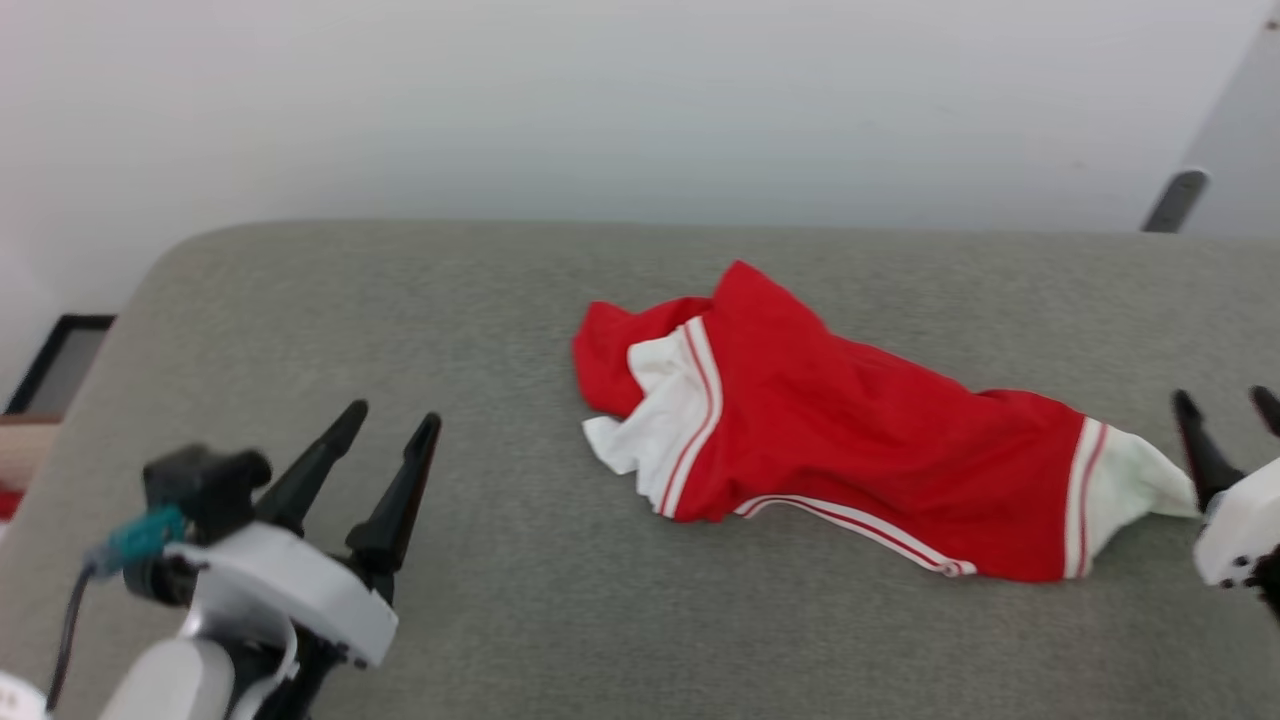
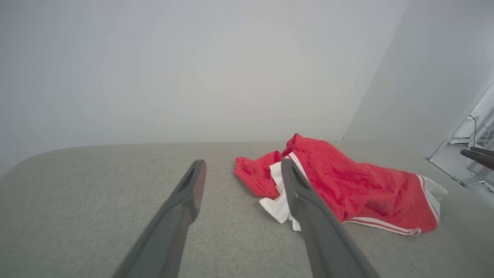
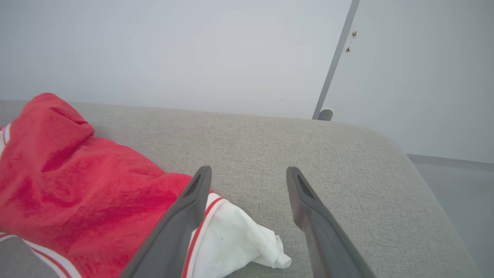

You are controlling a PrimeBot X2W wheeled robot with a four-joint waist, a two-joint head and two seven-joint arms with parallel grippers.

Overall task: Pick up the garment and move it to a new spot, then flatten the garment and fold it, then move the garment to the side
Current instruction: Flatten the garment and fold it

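Head view: garment (image 1: 850,420) lies crumpled mid-counter (image 1: 500,300). Left gripper (image 1: 392,418) is well apart from it, right gripper (image 1: 1228,400) just beside its white sleeve (image 1: 1130,485).
Left wrist view: jaws wide, empty.
Right wrist view: jaws wide, empty, one finger (image 3: 181,216) in front of the sleeve.

Left gripper (image 1: 392,415): two long, dark, tapering fingers (image 1: 310,465) on a rounded white housing (image 1: 290,590); a black block (image 1: 205,485) carries a teal plug (image 1: 140,535) and a dark cable (image 1: 68,625); pale grey forearm (image 1: 175,685). Right gripper (image 1: 1225,396): matching dark fingers, white housing dotted with small dark screw holes (image 1: 1240,577). Each finger bears a recessed slot (image 2: 188,180) near its tip.
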